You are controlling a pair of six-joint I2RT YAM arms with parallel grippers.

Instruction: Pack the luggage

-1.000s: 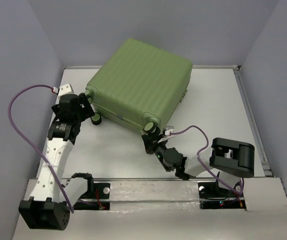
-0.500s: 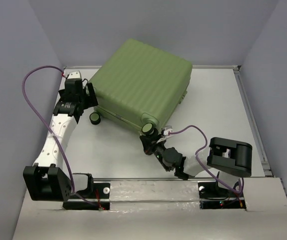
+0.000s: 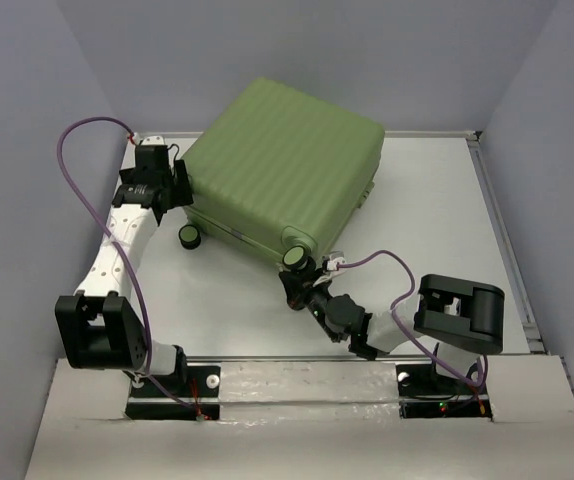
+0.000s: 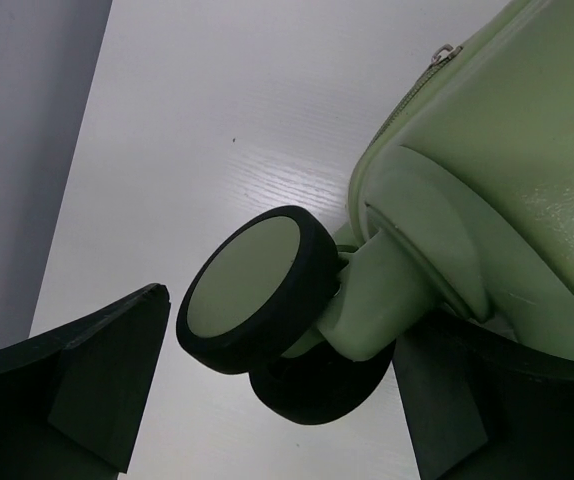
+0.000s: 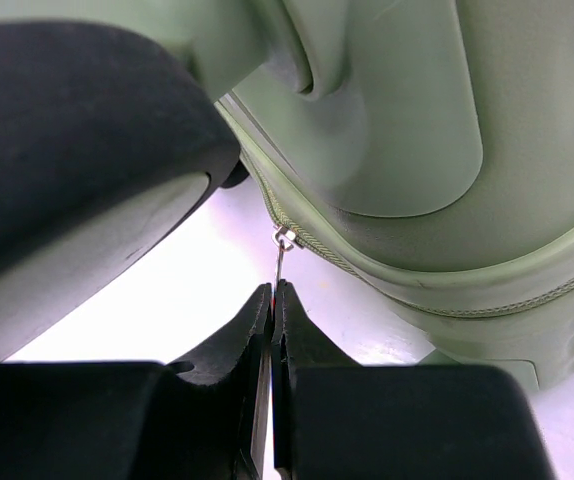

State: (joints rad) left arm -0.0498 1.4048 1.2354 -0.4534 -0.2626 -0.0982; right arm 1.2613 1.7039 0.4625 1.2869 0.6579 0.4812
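The luggage [image 3: 282, 165], a light-green ribbed hard-shell suitcase, lies closed on the white table, wheels toward me. My left gripper [image 3: 179, 190] is at its left corner, open. In the left wrist view its fingers [image 4: 107, 370] stand wide on either side of a black-and-green wheel [image 4: 252, 290] without touching it. My right gripper [image 3: 292, 285] sits under the near-corner wheel [image 3: 294, 258]. In the right wrist view that gripper [image 5: 272, 292] is shut on the small metal zipper pull [image 5: 281, 258] hanging from the luggage's [image 5: 417, 130] zipper seam.
Grey walls enclose the table on the left, back and right. A raised rail [image 3: 502, 240] runs along the right edge. The right arm's black housing [image 3: 462, 315] stands near the front right, and purple cables [image 3: 72, 140] loop off both arms.
My left arm has stretched away from me along the luggage's left side, its gripper now farther back at the left corner. The right gripper has stayed shut on the zipper pull.
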